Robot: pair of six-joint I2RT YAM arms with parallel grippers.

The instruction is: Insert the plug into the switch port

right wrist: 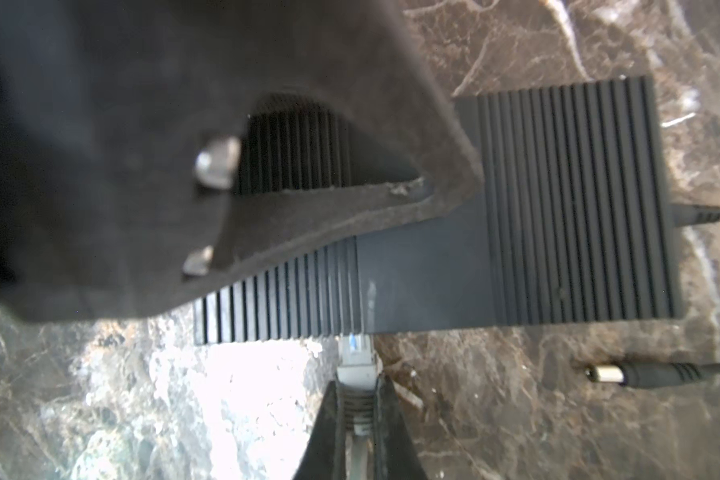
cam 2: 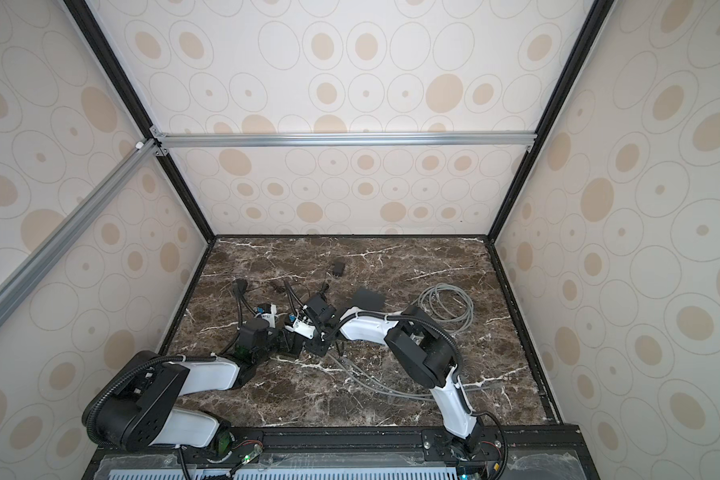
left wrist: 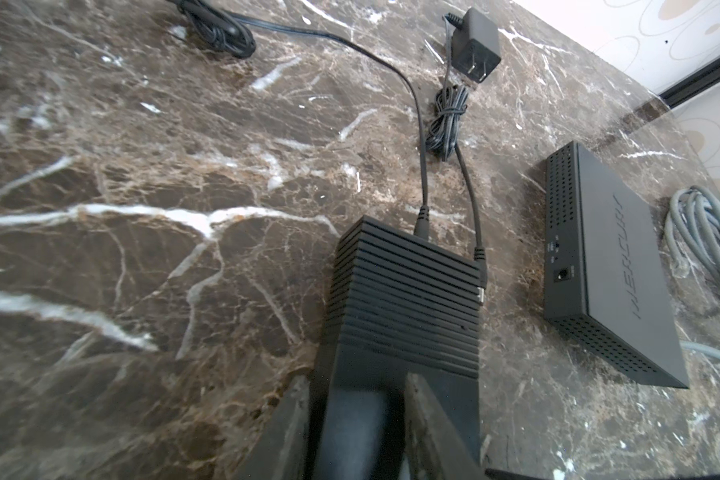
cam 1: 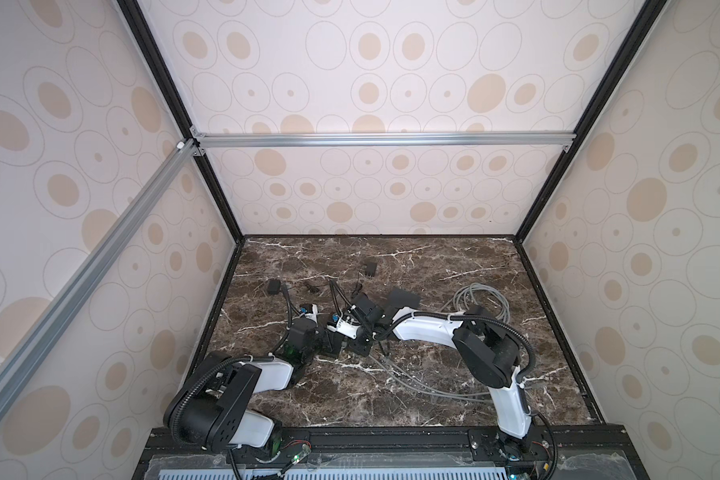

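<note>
Right wrist view: right gripper [right wrist: 357, 392] low over the marble tabletop [right wrist: 516, 415], fingers on either side of a grey network plug [right wrist: 356, 365].
Right claw: clamped on the plug's grey boot, cable trailing back between the fingers.
Plug: clear tip meets the long side face of the ribbed switch [right wrist: 558, 199]; how deep it sits, cannot tell.
Left wrist view: left gripper [left wrist: 358, 415] straddles the smooth middle of the ribbed switch [left wrist: 404, 299].
Left claw: closed on the switch body, one finger on each side.
Switch: flat on the tabletop, ribs running across its top.
Power lead [left wrist: 422, 220]: enters the switch's far end.
Barrel plug [right wrist: 607, 374]: loose on the marble, just beside the switch, metal tip bare.
Second switch [left wrist: 607, 266]: black, flat, apart from the held one.
Grey cable coil [left wrist: 707, 232]: beyond the second switch; seen in a top view [cam 1: 481, 301] behind the right arm.
Power adapter [left wrist: 474, 41]: far end of the table, prongs showing.
</note>
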